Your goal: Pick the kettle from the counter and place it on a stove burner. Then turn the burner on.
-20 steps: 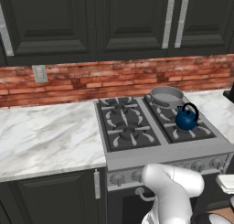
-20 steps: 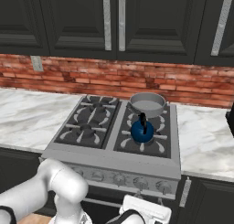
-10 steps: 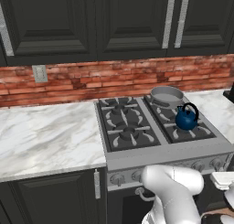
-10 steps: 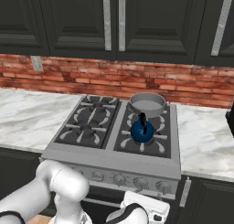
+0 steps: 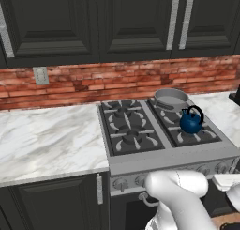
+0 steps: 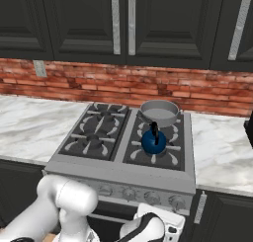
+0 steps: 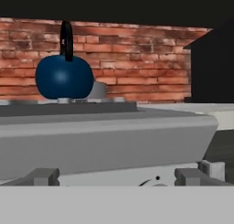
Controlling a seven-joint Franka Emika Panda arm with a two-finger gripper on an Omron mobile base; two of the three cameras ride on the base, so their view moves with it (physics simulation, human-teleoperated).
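Already the kettle (image 5: 191, 122) is seen resting on the stove burner (image 6: 154, 153) at the front right of the cooktop, its black arched handle standing upright; from the hand view it sits above and ahead of the end effector, slightly to the left. Just behind the kettle, on the rear right burner, a grey pan (image 6: 159, 111) is placed, close to it but whether touching cannot be told. The white marble counter (image 5: 47, 140) extends to both sides of the stove.

The end effector (image 6: 174, 232) is held low, in front of the stove's front panel and level with the row of knobs (image 6: 177, 202), near the right-hand ones. Nothing is gripped by it; the fingers are parted wide, since the tips are made out clearly far apart in the hand view.

The placing step is judged done, and the turning of a knob is judged to be the step in hand. The kettle would be expected to handle as a stiff, glossy, rather slippery body of moderate weight, best taken by the thin handle at its top. The knob is judged small and rigid, to be pinched across its sides and twisted.
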